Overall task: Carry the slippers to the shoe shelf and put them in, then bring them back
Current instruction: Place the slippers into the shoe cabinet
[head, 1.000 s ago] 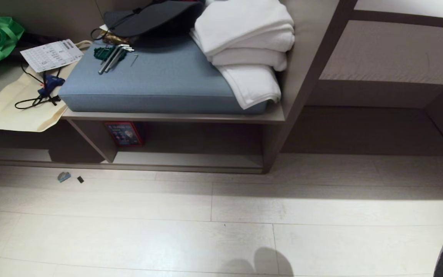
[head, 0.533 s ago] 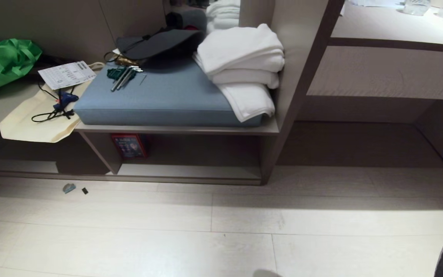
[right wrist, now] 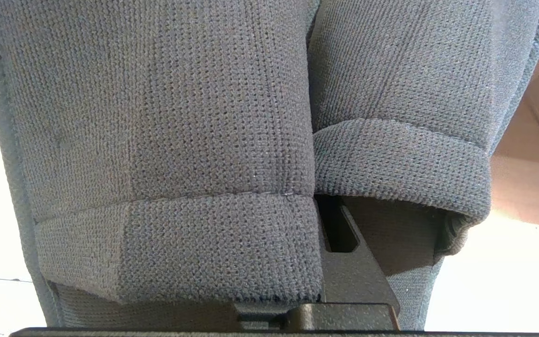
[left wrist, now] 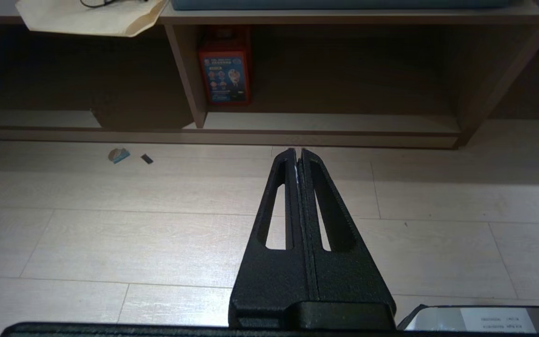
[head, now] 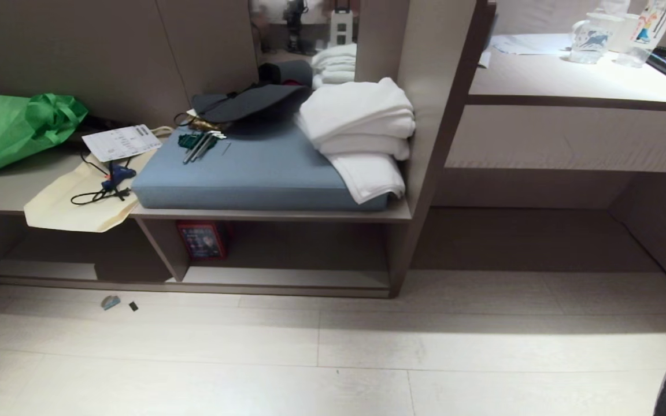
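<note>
Right gripper (right wrist: 339, 234) clenched on both slippers (right wrist: 166, 140), bands side by side; shoe shelf (head: 287, 277) lies ahead, low; left gripper (left wrist: 297, 157) closed, empty

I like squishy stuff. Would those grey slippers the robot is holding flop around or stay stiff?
Probably a bit floppy: the slippers look like soft knitted cloth with wide, padded-looking bands. They seem light, since the right gripper alone holds both. The rough knit likely will not slip easily.
</note>
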`<state>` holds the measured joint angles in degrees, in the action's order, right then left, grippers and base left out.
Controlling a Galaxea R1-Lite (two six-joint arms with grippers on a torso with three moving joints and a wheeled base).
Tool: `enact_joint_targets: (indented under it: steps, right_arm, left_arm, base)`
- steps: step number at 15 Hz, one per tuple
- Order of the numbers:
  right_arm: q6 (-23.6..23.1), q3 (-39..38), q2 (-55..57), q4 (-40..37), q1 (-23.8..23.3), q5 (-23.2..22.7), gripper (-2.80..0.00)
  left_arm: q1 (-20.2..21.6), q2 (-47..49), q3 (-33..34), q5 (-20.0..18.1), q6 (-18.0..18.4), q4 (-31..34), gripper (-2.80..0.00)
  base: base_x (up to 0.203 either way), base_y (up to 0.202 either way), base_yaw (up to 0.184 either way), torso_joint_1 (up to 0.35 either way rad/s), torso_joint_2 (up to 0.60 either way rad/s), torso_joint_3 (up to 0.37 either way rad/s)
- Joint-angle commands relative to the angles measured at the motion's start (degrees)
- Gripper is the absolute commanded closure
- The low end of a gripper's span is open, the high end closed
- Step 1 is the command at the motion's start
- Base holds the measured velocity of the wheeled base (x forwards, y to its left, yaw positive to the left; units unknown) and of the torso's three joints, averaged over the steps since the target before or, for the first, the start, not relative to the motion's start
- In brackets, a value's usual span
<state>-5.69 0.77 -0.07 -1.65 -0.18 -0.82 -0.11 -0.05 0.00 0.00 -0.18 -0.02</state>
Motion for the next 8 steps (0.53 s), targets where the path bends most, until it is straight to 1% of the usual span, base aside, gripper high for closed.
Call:
enact_joint_targets:
  steps: [1,8]
  right_arm:
    - [-0.11,0.02,-0.01,-0.02,0.01,-0.06,0.00]
    - [-0.06,-0.01,-0.01,0.00,0.01,0.03,0.00]
  left_arm:
    - [0.02,0.05,0.00,0.00,0.01,-0.06,0.00]
    - [0.02,0.05,0.00,0.00,0.01,-0.02,0.00]
  base:
    - [0.000,0.000,0.000,0.006,-0.01,0.202]
    - [0.000,0.000,0.000,0.001,0.00,0.196]
